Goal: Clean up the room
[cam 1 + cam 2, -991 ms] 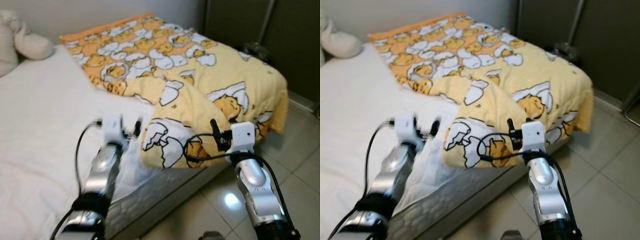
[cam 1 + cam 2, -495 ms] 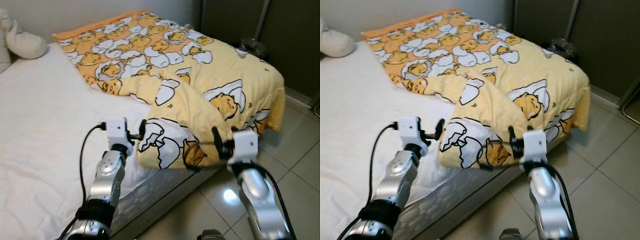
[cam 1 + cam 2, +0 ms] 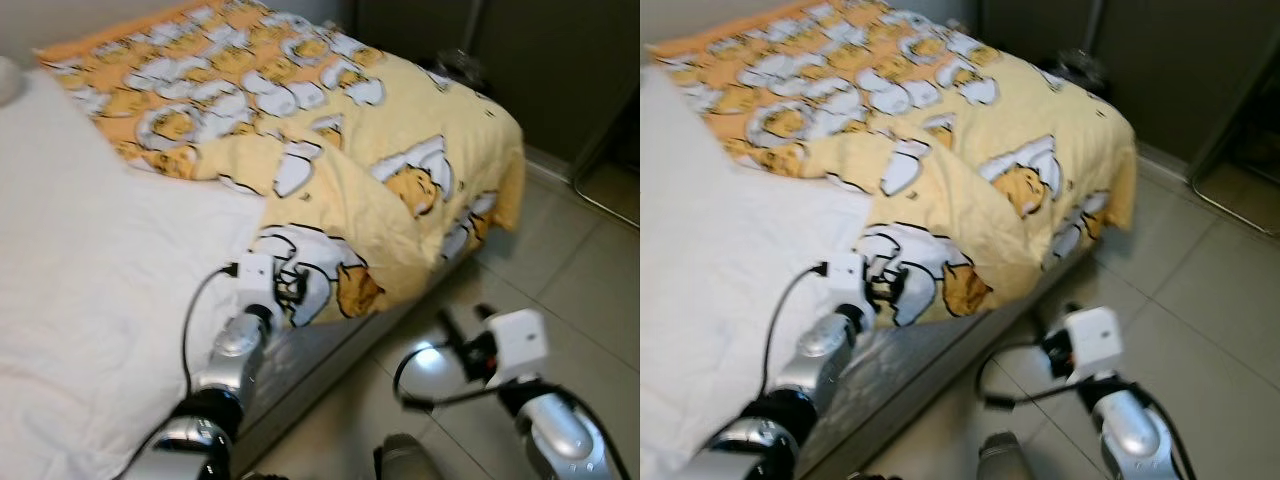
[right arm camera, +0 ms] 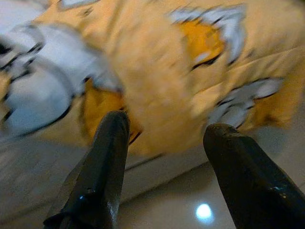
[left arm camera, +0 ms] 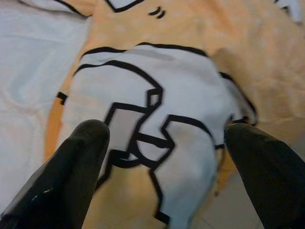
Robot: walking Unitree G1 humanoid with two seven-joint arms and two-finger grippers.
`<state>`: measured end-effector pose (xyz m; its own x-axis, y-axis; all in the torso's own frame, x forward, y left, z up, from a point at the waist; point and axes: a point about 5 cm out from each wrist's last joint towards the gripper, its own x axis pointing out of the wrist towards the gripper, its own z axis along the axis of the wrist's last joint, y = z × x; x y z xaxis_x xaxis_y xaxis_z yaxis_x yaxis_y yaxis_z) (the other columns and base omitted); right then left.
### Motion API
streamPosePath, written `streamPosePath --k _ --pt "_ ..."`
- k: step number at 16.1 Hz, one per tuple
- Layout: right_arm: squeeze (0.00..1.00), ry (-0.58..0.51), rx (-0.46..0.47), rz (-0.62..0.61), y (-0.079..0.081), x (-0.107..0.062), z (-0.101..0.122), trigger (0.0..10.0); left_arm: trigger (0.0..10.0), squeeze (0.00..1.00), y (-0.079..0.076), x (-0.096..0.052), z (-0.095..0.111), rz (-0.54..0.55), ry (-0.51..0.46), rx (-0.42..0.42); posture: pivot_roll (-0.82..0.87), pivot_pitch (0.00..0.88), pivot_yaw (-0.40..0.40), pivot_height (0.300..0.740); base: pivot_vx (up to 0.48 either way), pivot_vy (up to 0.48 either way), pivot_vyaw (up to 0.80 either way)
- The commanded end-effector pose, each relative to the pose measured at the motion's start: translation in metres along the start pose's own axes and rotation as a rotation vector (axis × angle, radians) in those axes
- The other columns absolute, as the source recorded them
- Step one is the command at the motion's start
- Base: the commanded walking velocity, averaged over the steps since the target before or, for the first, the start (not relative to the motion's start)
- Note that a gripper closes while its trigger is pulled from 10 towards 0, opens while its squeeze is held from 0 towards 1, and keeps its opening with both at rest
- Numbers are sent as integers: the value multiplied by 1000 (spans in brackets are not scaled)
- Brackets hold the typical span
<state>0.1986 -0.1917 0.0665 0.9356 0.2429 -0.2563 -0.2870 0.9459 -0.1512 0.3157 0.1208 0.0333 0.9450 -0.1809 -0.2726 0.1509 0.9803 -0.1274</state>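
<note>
A yellow blanket (image 3: 400, 130) printed with cartoon eggs covers the far half of the bed, and its near corner (image 3: 315, 265) is folded back on itself at the mattress edge. My left gripper (image 3: 287, 285) is open right at that folded corner. In the left wrist view the two fingers (image 5: 81, 157) stand wide apart, with the white-and-black print (image 5: 162, 109) just beyond them. My right gripper (image 3: 452, 335) is open, low over the tiles beside the bed. It faces the hanging blanket edge (image 4: 162, 81) without touching it.
The bare white sheet (image 3: 90, 260) fills the near left of the bed above the grey mattress side (image 3: 310, 365). Glossy floor tiles (image 3: 580, 270) lie on the right. A dark wardrobe front (image 3: 560, 60) and a metal frame (image 3: 600, 195) stand at the back right.
The camera has swung right and down. My left gripper has come down and right to the folded corner. My right arm has dropped lower, away from the blanket and over the floor.
</note>
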Motion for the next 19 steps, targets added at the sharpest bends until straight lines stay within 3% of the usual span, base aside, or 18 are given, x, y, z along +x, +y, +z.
streamPosePath --k 1,4,8,10,11,12,16,19 --pt "0 3 14 53 8 0 1 10000 10000 0 8 -1 -2 38 5 4 -387 157 120 723 0 0 0" --pt "0 33 -13 163 25 -1 -6 10000 10000 0 25 -4 9 94 -69 11 -347 187 113 723 0 0 0" --pt "0 42 5 229 36 -1 -4 10000 10000 0 42 -14 -11 151 4 0 -323 207 98 723 0 0 0" --pt "0 45 3 244 38 -3 -5 10000 10000 0 40 -16 -20 146 41 -73 -322 200 95 723 0 0 0" --pt "0 49 3 243 38 -4 -6 10000 10000 0 38 -16 -23 143 40 -174 -324 192 91 723 0 0 0" --pt "0 51 7 244 38 -4 -6 10000 10000 0 36 -16 -24 134 39 -215 -324 191 89 723 0 0 0" --pt "0 55 4 251 39 -5 -5 10000 10000 0 27 -16 -25 92 24 -235 -329 179 92 723 0 0 0" --pt "0 64 8 246 40 -9 -7 10000 10000 0 21 -19 -20 64 -47 -172 -329 169 96 723 0 0 0"
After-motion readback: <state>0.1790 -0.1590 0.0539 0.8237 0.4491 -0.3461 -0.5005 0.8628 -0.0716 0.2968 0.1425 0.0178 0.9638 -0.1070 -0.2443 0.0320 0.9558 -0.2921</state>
